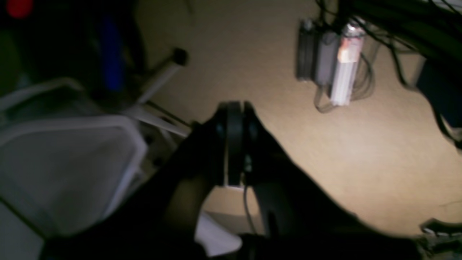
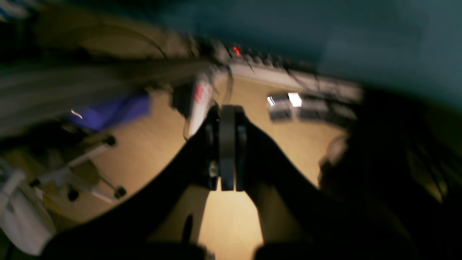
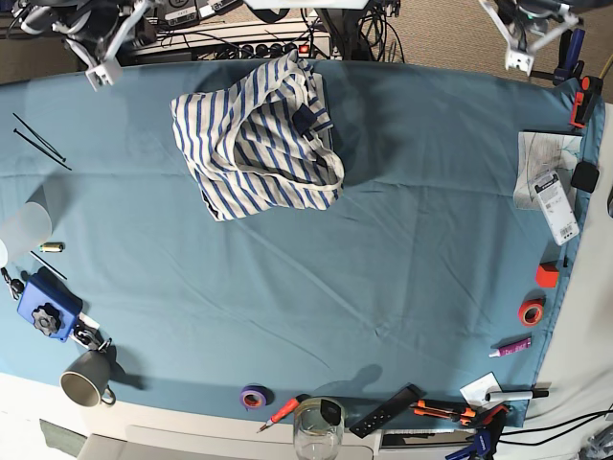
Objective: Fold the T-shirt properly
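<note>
The T-shirt [image 3: 257, 141], white with blue stripes, lies crumpled in a heap at the far middle of the teal table cloth [image 3: 383, 249]. No gripper touches it. My right gripper [image 3: 96, 77] hangs over the far left corner, well left of the shirt. In the right wrist view the right gripper [image 2: 227, 110] is shut with nothing between its fingers, over blurred floor. My left gripper [image 3: 518, 63] is at the far right corner. In the left wrist view the left gripper [image 1: 234, 108] is shut and holds nothing, facing the floor.
A translucent cup [image 3: 23, 228], a blue block [image 3: 45, 307] and a grey mug [image 3: 86, 377] stand along the left edge. A purple tape roll [image 3: 253, 396], a glass [image 3: 318, 428] and hand tools [image 3: 441, 410] line the front. Papers [image 3: 551, 182] and an orange tape roll [image 3: 531, 311] lie at the right.
</note>
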### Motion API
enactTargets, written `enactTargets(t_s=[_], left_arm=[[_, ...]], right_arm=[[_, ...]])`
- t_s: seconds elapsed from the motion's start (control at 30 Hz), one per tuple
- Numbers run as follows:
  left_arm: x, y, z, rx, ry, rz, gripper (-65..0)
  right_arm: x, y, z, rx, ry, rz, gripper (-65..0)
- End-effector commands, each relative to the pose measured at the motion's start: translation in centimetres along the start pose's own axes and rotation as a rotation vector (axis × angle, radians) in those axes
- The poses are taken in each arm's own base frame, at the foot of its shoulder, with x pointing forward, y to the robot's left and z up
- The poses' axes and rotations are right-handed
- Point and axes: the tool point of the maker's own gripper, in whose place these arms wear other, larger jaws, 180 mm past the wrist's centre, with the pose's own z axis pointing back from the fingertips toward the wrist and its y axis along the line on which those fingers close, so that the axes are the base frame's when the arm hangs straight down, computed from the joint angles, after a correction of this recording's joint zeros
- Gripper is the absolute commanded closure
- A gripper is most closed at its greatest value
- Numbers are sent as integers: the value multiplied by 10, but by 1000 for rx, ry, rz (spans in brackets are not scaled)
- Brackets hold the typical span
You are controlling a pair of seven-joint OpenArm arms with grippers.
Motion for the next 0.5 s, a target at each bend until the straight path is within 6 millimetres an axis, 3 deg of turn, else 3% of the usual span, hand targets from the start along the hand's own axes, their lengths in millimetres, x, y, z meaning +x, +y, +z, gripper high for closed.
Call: enactTargets(t_s=[0.0,0.1,0.23,0.47], left_arm=[[-5,0,5,1,8,-7,0],[-15,-2,6,-5,22,-13,0],[-13,-9,5,-39,-24,-3,0],[-63,-11,-37,-67,130,47,0]], right_arm=[[-1,-1,4,-12,4,17,0],[-17,-7,5,-53,59,14,0],[-37,-15,1,-121,129,-19,0],[-95,-20,-19,-85,278,-134,0]])
